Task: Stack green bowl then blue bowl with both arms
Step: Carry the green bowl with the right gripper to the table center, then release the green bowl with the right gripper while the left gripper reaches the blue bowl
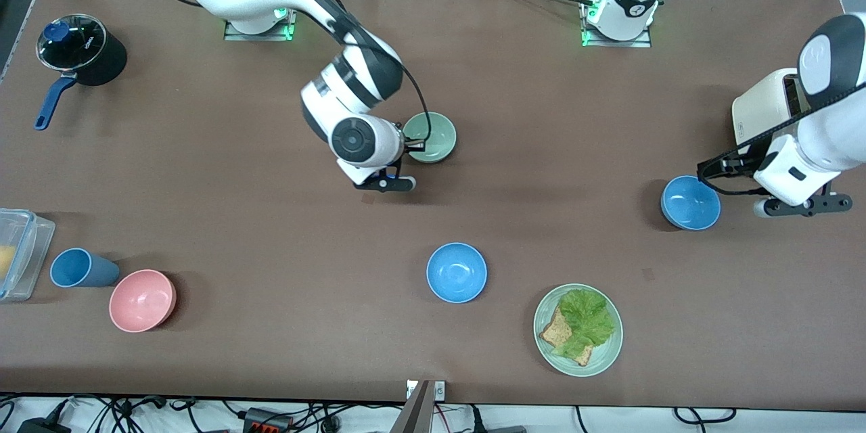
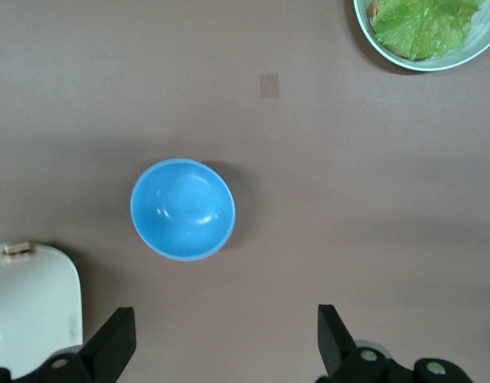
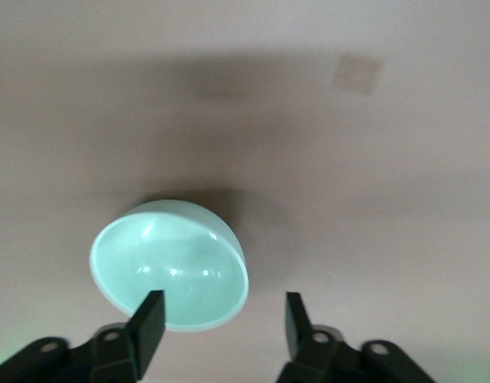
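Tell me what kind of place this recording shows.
Probably a robot lab bench staged as a kitchen: two bolted arms, cables along the table edge, and tableware like the pot and sandwich plate.

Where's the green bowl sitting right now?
In the front view the green bowl sits mid-table, farther from the camera than the matte blue bowl. The right pincer is open beside it, one finger over its rim.

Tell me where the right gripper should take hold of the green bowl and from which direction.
Judging by its pose, grip the rim. The green bowl sits upright and open on the table, its thin rim offering an edge to pinch. The right gripper, open just above it, should probably come straight down, one finger inside the rim and one outside.
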Tool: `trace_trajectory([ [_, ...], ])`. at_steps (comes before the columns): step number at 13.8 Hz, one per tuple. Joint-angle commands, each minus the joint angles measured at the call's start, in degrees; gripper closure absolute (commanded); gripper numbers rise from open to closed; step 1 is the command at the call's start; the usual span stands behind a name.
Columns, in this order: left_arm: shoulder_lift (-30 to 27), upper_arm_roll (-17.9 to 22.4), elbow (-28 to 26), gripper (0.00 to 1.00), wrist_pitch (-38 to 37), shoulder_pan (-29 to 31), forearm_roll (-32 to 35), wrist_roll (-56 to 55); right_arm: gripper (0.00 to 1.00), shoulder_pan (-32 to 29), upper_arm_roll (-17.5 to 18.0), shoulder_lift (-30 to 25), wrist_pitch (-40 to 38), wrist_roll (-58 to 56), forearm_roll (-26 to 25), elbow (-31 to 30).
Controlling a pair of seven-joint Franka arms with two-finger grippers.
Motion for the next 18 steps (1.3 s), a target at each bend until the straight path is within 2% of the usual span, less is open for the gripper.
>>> trace_trajectory([
  [1, 3.15, -0.13, -1.49, 0.00, 5.24, 4.39, 1.01, 8.73, 0.00, -4.34, -0.88, -3.58, -9.54, 0.91, -2.74, 7.52],
  [5, 10.26, -0.05, -2.64, 0.00, 12.98, 9.23, 1.36, 13.41, 0.00, -17.43, -0.89, -5.69, -10.18, -4.95, -3.87, 8.86],
  [7, 13.52, -0.05, -2.64, 0.00, 15.62, 9.95, 1.45, 14.99, 0.00, -20.52, -0.89, -7.44, -10.27, -8.23, -8.87, 8.86],
  [8, 14.58, -0.05, -2.73, 0.00, 15.72, 9.95, 1.45, 15.26, 0.00, -22.36, -0.81, -8.24, -10.44, -9.19, -9.68, 8.78],
  [11, 14.51, -0.05, -5.00, 0.00, 17.03, 10.12, 1.98, 16.14, 0.00, -25.27, -0.89, -10.43, -11.32, -11.82, -9.95, 8.86],
  [13, 13.28, -0.05, -10.53, 0.00, 23.78, 11.08, 1.98, 18.51, 0.00, -27.38, -1.15, -11.58, -11.41, -16.30, -9.77, 8.86],
  [14, 13.27, -0.05, -11.16, 0.00, 24.77, 11.79, 1.98, 19.47, 0.00, -27.74, -1.94, -12.98, -11.41, -18.84, -9.68, 8.86],
  [16, 13.54, -0.05, -11.52, 0.00, 24.95, 12.84, 1.98, 22.11, 0.00, -25.47, -10.60, -15.61, -11.32, -26.74, -6.98, 8.86],
  [18, 13.36, -0.05, -12.66, 0.02, 24.95, 13.29, 1.98, 22.56, 0.00, -19.42, -22.28, -17.90, -11.32, -34.66, -2.58, 8.69],
])
